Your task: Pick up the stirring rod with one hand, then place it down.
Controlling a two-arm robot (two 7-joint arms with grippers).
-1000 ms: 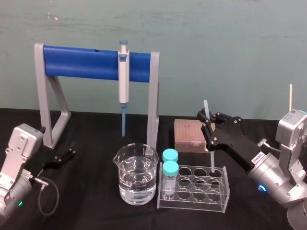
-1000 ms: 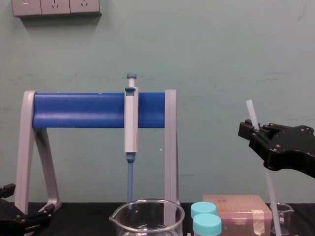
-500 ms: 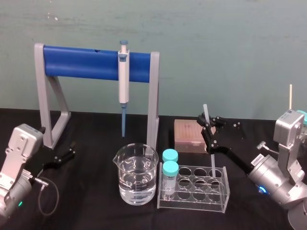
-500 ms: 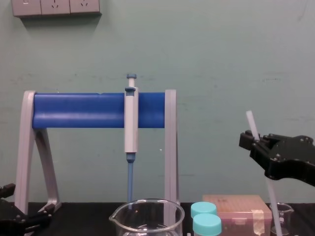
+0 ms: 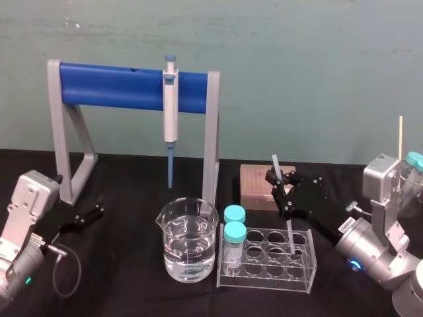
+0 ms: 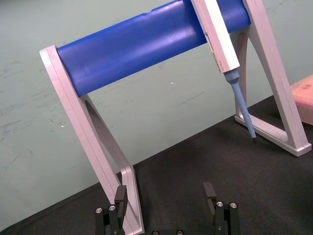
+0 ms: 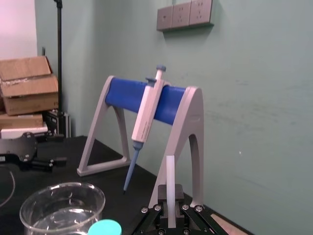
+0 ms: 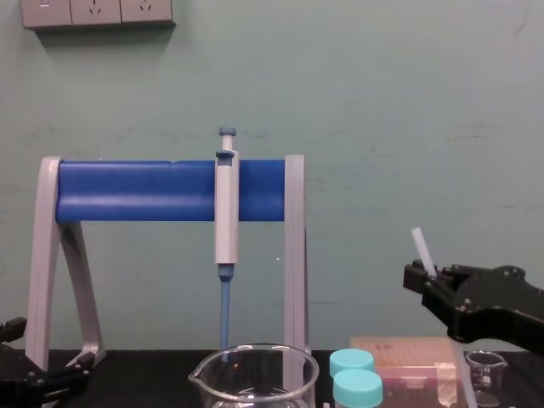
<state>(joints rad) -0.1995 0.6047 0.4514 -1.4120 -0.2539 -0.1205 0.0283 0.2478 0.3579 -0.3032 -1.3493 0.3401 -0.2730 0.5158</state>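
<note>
Translucent white stirring rod [image 5: 275, 167] — tilted, clamped in right hand [image 5: 278, 183].

The black two-fingered right gripper [image 5: 277, 185] is held raised at the robot's right on its bent silver-grey right arm [image 5: 380, 254] and is pointed forward and toward the left. Its fingers are clamped on a long thin translucent white stirring rod [image 5: 273, 165], which is kept near upright with a slight tilt. The black left gripper [image 5: 98, 206] is rested low at the left on its silver-grey left arm [image 5: 26, 205], with its fingers [image 6: 121, 193] spread apart.
</note>
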